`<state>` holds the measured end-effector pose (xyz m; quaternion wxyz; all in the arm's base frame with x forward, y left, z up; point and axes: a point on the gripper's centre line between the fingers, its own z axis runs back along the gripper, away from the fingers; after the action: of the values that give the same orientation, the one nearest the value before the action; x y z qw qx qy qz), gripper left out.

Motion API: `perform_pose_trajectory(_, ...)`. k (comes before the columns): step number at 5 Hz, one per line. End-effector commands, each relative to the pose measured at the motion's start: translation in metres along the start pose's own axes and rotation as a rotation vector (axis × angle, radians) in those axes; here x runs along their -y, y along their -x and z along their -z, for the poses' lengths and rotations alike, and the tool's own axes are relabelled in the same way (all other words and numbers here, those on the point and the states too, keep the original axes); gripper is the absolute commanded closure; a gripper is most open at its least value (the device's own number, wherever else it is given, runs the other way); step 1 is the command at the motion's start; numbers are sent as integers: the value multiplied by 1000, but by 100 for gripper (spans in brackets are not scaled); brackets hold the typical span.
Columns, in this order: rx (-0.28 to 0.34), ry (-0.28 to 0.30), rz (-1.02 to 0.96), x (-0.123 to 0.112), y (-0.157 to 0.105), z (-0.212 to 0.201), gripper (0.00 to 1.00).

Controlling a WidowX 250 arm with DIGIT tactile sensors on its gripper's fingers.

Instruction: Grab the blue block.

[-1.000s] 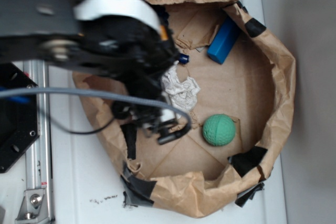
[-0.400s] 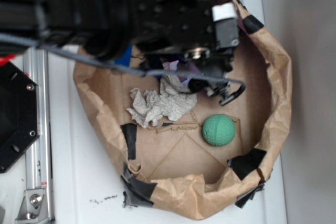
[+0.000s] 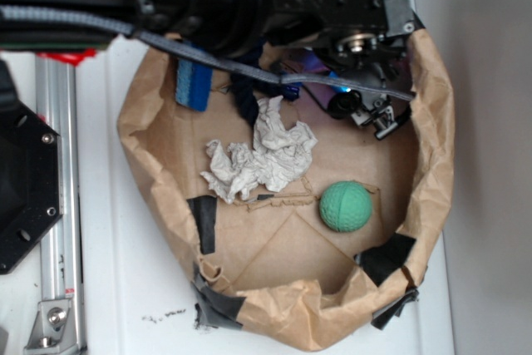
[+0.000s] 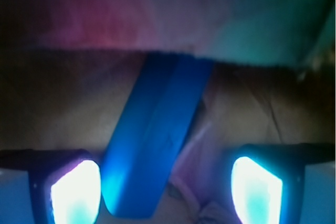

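Observation:
In the wrist view the blue block [image 4: 157, 140] is a smooth mid-blue bar lying slanted on the brown paper floor. Its near end sits between my two lit fingertips [image 4: 76, 192], closer to the left one. My gripper [image 4: 166, 192] is open around it, with gaps on both sides. In the exterior view my gripper [image 3: 366, 114] hangs low at the bag's upper right, and the arm hides almost all of the block there.
The crumpled brown paper bag [image 3: 432, 147] walls in the floor. Inside lie a green ball [image 3: 346, 206], a white crumpled cloth [image 3: 262, 155], a flat blue sponge pad [image 3: 193, 82] and a dark navy rope [image 3: 247, 97]. Black tape patches [image 3: 204, 222] mark the rim.
My arm swept from the bag's left side up and to the right. It now covers the upper right spot where the blue block lay, and the sponge and rope show again.

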<state>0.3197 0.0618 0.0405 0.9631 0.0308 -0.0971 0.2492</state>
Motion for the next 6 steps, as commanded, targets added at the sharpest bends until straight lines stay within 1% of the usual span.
perform_pose_trajectory(1,12,-10,-14,-1,-23,6,0)
perform_pose_trajectory(2,12,2,-25,3,-25,6,0)
perform_pose_trajectory(3,-48,22,-100,3,-30,14,0)
perform_pose_trajectory(4,-89,-23,-117,3,-21,35,34)
perform_pose_trajectory(5,-122,-81,-102,0,0,43,100)
perform_pose_trajectory(6,-111,-36,-54,2,15,15,100)
